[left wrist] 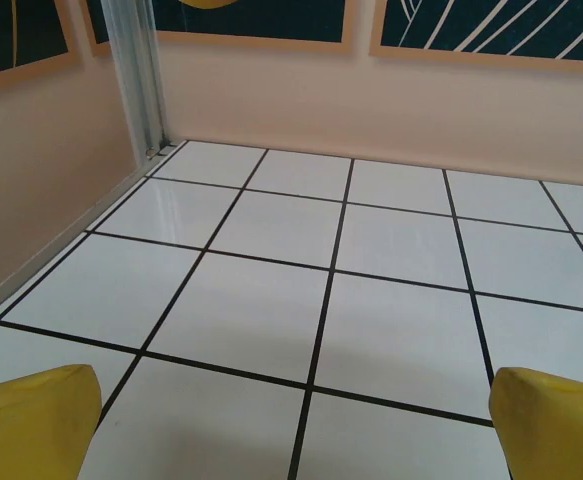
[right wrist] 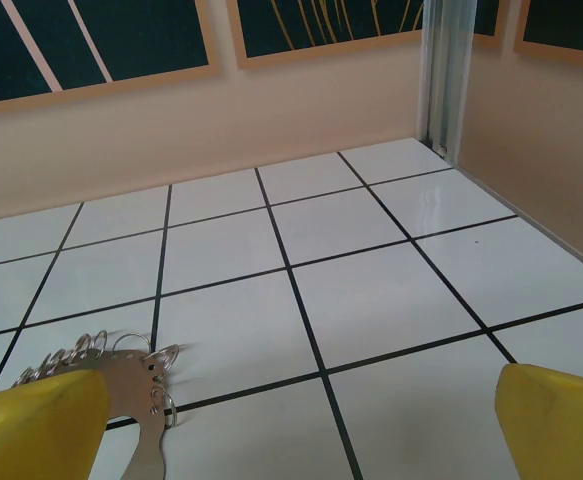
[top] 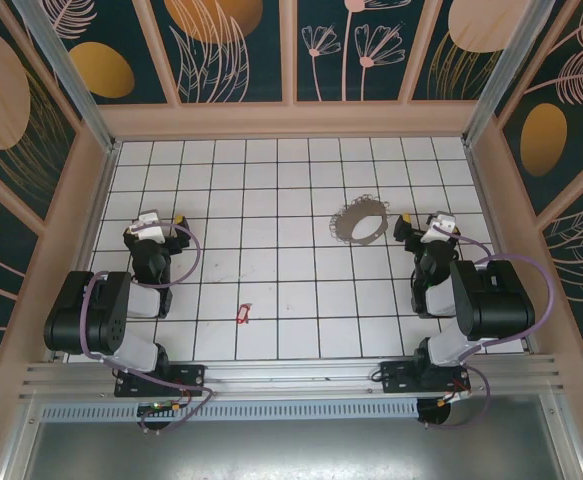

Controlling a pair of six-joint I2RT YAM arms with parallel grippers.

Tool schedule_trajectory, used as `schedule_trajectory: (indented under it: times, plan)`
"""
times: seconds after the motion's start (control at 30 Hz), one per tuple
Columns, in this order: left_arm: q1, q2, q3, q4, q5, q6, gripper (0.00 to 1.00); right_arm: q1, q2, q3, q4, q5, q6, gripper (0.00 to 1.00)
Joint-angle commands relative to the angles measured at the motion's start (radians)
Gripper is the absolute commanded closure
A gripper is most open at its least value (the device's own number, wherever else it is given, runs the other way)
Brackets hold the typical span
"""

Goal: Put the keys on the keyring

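The small red key point(top: 243, 314) lies flat on the white tiled floor near the front, left of centre. The grey keyring point(top: 358, 219), a hoop fringed with small silver loops, rests on the floor right of centre; its edge with loops point(right wrist: 141, 400) shows low left in the right wrist view. My left gripper point(top: 163, 222) stands open over bare tiles at the left, far from both. Its yellow fingertips point(left wrist: 31, 425) are wide apart with nothing between. My right gripper point(top: 421, 226) is open just right of the keyring, fingertips point(right wrist: 556, 425) spread and empty.
Peach walls enclose the tiled floor point(top: 291, 260) on three sides, with metal corner posts point(left wrist: 141, 80) at the back. Both arm bases sit on the front rail point(top: 291, 380). Purple cables loop beside each arm.
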Motion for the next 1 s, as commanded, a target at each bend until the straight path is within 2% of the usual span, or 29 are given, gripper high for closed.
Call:
schedule_trajectory:
  times: [0.0, 0.97]
  plan:
    - [0.005, -0.004, 0.013, 0.053, 0.013, 0.014, 0.01, 0.009, 0.008, 0.010, 0.038, 0.035, -0.013, 0.01]
    - [0.005, -0.004, 0.014, 0.053, 0.012, 0.014, 0.01, -0.004, 0.007, 0.017, 0.023, 0.018, 0.002, 0.01]
